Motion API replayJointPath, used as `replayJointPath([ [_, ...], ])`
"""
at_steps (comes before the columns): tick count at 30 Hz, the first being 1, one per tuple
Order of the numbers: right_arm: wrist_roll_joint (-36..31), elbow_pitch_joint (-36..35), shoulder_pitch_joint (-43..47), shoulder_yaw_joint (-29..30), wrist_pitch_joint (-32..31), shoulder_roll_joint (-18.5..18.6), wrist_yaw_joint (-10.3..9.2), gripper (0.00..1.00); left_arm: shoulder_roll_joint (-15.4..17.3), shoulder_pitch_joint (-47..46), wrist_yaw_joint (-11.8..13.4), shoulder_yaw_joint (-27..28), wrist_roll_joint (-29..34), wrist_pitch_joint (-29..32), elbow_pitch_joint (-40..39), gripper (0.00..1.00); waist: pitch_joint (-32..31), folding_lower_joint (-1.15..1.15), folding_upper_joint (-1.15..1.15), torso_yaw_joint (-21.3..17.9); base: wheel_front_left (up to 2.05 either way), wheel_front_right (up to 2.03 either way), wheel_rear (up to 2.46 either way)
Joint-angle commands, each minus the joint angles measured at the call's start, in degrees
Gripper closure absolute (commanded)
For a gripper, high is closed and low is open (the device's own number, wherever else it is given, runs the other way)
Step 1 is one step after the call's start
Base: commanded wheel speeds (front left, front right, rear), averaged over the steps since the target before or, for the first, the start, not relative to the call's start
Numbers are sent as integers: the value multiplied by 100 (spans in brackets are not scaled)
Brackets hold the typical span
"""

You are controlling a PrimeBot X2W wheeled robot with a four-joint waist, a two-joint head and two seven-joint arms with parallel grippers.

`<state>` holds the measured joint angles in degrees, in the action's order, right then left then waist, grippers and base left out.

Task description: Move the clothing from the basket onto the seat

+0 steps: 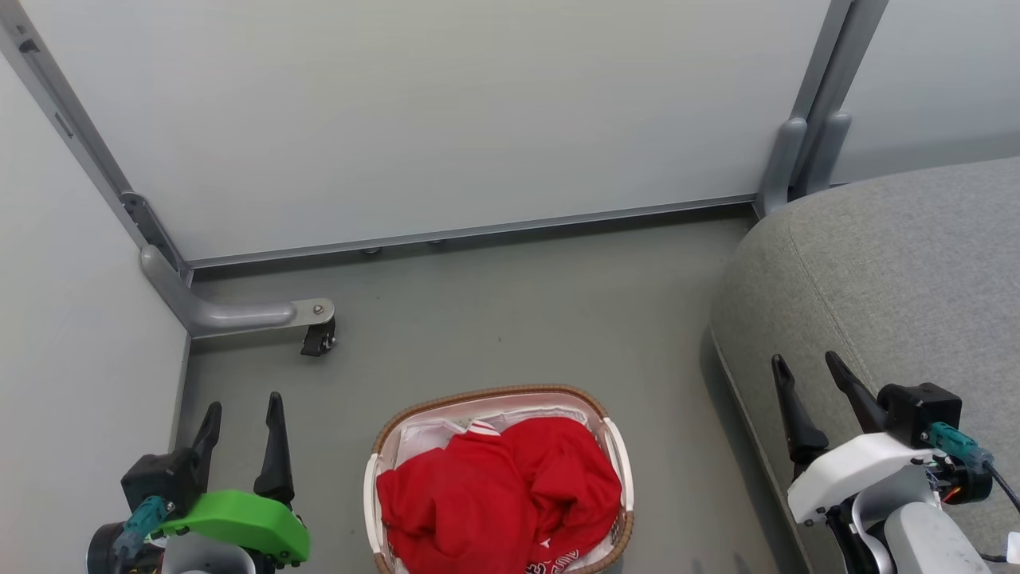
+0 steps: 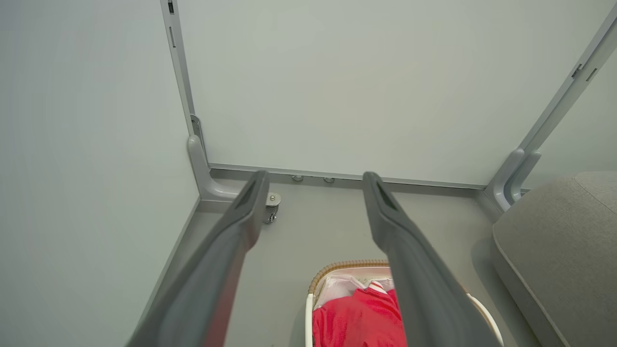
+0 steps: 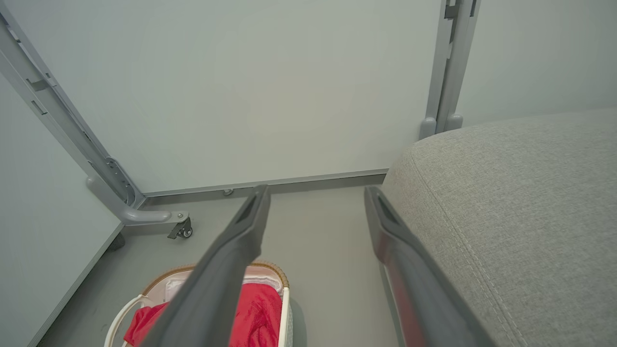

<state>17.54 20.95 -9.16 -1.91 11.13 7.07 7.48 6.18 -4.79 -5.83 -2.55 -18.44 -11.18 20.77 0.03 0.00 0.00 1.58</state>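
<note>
Bright red clothing (image 1: 498, 494) (image 2: 359, 318) (image 3: 258, 311) is heaped in the white basket (image 1: 494, 396) (image 2: 337, 266) (image 3: 164, 275) with a brown woven rim, on the floor at the bottom centre of the head view. White liner shows at the basket's far end. The grey seat (image 1: 892, 271) (image 2: 554, 241) (image 3: 520, 207) fills the right side. My left gripper (image 1: 244, 414) (image 2: 312, 180) stands open to the left of the basket, nothing between its fingers. My right gripper (image 1: 806, 363) (image 3: 315, 193) stands open over the seat's front edge, also holding nothing.
Pale partition walls close off the back and left. A grey metal foot with a black caster (image 1: 317, 339) (image 3: 181, 230) juts onto the floor left of the basket. A second partition post (image 1: 805, 151) stands beside the seat's far corner. Grey floor (image 1: 526, 319) lies between basket and wall.
</note>
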Motion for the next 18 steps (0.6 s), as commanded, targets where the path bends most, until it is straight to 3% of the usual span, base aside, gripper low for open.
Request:
replayJointPath([
  [1, -165, 5, -65, -9, 56, 52, 2, 0, -2, -76, -18, 37, 131, -50, -20, 0, -9, 0, 0, -5, 0, 0, 0],
  [18, -908, 140, 36, -61, 246, 36, 0, 0, -148, 155, -118, 155, 896, -243, 104, 0, 14, 0, 0, -59, 0, 0, 0],
])
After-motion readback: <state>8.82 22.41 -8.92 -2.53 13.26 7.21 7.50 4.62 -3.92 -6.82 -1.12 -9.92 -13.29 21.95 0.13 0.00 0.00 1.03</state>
